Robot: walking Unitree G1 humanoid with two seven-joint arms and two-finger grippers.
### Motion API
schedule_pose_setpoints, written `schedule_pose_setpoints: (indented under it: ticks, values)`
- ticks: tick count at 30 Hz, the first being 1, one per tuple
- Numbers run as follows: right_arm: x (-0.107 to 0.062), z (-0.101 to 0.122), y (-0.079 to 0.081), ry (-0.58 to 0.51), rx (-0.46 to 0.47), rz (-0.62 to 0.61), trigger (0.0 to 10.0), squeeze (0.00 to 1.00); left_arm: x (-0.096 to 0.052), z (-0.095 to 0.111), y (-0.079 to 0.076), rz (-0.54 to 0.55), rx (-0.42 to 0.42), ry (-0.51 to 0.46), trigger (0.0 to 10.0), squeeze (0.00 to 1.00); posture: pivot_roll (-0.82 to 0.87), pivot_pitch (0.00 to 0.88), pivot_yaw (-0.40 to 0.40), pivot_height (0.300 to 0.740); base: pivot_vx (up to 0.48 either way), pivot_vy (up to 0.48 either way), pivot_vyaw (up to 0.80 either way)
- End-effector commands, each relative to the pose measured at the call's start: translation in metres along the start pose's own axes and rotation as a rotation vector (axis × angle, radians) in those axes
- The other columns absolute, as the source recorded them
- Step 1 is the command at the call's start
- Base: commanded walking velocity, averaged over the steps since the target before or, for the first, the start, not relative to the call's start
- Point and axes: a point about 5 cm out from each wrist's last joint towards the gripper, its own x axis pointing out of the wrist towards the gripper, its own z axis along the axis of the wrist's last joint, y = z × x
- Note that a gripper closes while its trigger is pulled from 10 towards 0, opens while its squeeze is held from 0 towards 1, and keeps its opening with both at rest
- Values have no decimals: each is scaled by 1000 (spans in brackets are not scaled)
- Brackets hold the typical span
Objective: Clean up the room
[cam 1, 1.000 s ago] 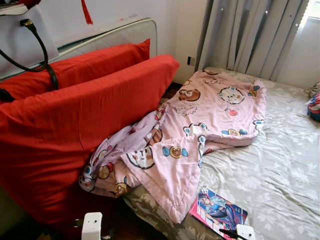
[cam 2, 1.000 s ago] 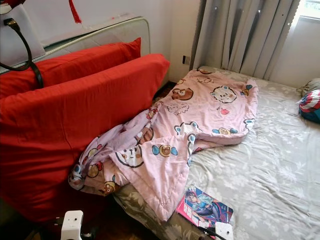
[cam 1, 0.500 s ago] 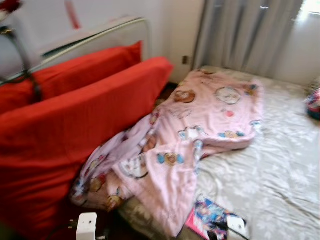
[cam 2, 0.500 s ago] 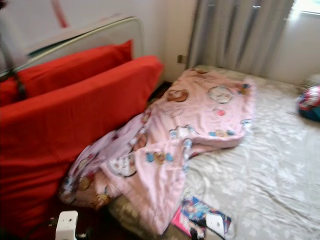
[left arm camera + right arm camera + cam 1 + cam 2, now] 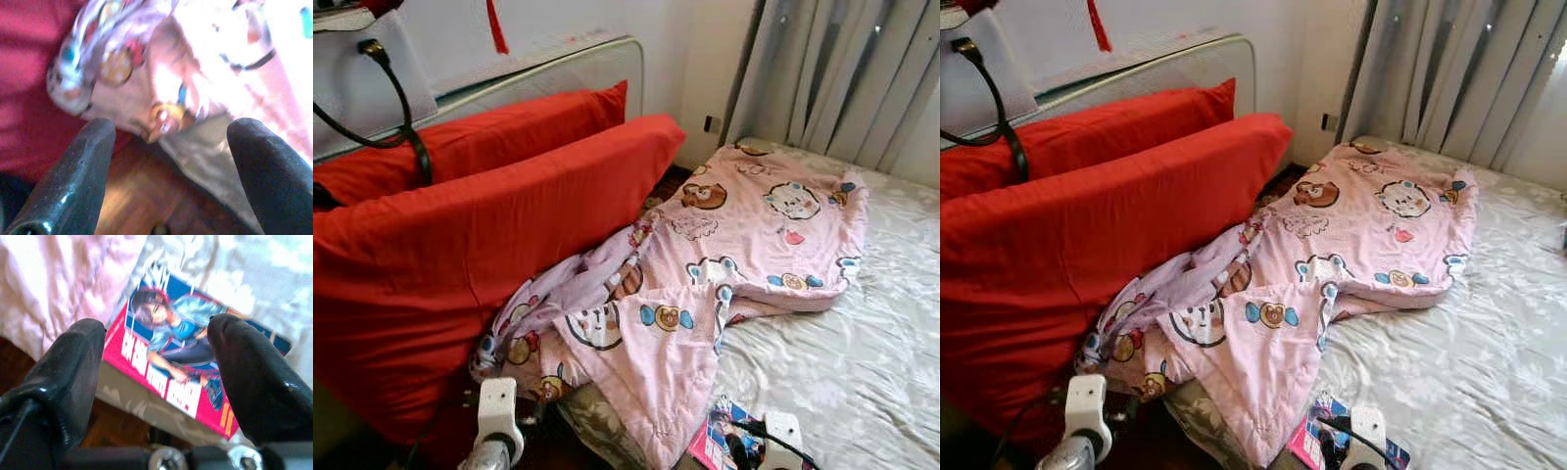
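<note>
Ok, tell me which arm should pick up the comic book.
Right. The right gripper hangs over the comic book with jaws open, framing it. The left gripper faces the pink blanket instead.

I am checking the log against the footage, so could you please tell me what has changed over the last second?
The camera has swung toward the robot's left, so the whole scene sits further right. The left gripper has risen higher into the head view, open, facing the hanging end of the pink blanket. The right gripper has come forward, open, over the comic book. Neither holds anything. The blanket, book and red cushions lie as before.
</note>
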Motion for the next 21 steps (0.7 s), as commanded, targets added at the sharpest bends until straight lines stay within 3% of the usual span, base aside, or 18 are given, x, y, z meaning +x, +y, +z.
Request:
schedule_pose_setpoints:
  ticks: [1,4,11,16,21]
  values:
    - [2,11,3,-61,8,11,10000,0,1,6,-4,-19,-14,-42,10000,0,14,0,-15,740,0,0,0]
    - [6,37,10,-215,20,46,10000,0,0,20,-6,-41,-14,-151,10000,0,10,0,-19,740,0,0,0]
    - [2,57,12,-371,-6,71,10000,0,-7,40,-12,-83,2,-308,10000,0,14,0,-29,740,0,0,0]
    - [-6,63,2,-470,-27,50,10000,0,-17,52,-6,-69,28,-391,10000,0,16,0,-37,740,0,0,0]
    - [-21,72,-15,-587,-28,-23,10000,0,-28,57,4,-83,67,-412,10000,0,20,0,-26,740,0,0,0]
